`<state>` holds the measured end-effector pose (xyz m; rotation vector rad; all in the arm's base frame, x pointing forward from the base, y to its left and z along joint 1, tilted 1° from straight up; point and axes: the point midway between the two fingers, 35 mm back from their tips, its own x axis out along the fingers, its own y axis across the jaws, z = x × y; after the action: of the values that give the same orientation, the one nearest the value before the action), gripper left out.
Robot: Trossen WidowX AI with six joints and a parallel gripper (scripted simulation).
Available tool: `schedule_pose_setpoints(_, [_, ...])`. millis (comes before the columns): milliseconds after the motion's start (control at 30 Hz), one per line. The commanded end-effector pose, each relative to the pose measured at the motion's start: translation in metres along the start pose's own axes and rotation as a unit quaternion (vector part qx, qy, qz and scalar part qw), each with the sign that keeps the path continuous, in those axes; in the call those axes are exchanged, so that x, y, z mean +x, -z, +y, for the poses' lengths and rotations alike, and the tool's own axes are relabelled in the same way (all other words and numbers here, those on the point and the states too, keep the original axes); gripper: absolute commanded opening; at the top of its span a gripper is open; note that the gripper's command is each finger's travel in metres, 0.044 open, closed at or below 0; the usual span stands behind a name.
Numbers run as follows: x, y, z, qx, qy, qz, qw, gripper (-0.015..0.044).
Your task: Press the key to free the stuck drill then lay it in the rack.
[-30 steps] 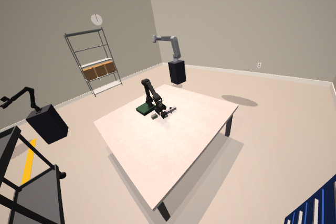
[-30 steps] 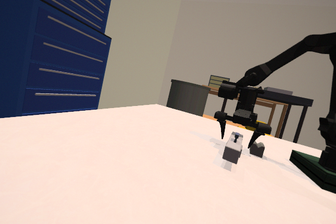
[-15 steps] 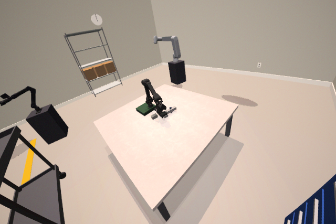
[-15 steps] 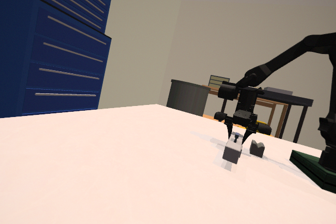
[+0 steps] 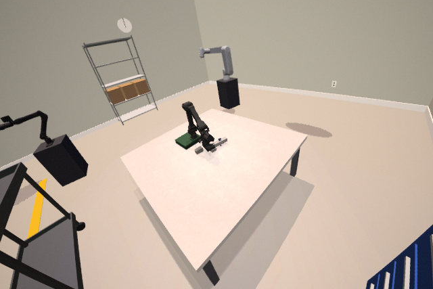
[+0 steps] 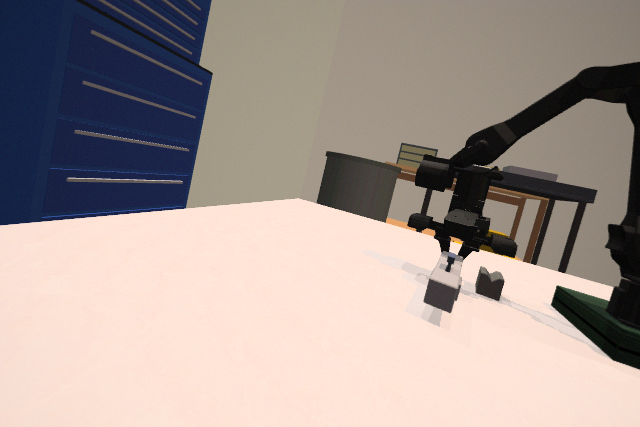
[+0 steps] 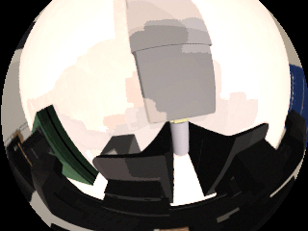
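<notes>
My gripper [image 6: 453,255] [image 7: 173,123] is shut on the drill [image 7: 180,144], a slim grey shaft sticking out of the end of a long grey holder [image 5: 221,141] [image 6: 442,289] [image 7: 178,84]. Its fingers stand close on both sides of the shaft in the wrist view. A thin gold ring shows where the shaft meets the holder. The small dark key [image 5: 219,139] [image 6: 450,263] stands on top of the holder, beyond the gripper. The rack [image 5: 199,150] [image 6: 489,285] [image 7: 122,144], grey with V notches, stands beside the holder on the arm's base side. The drill's far part is hidden in the holder.
The white table [image 5: 216,187] [image 6: 232,319] carries these things. The arm's green base plate [image 5: 186,140] [image 6: 594,321] [image 7: 64,144] lies behind the rack. A blue drawer cabinet [image 6: 129,102] and a dark bin [image 6: 356,187] stand beyond the table.
</notes>
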<state>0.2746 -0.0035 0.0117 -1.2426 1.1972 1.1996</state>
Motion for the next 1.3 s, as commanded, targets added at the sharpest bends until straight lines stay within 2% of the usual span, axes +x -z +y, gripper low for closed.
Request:
schedule_pose_setpoints(0, [0.0,0.005,0.0,0.0,-0.001,0.003,1.0,0.0])
schedule_pose_setpoints(900, [-0.003,0.044,0.0,0.0,-0.001,0.005,1.0,0.0])
schedule_pose_setpoints(1267, [-0.002,0.038,0.0,0.001,-0.001,0.003,1.0,0.0289])
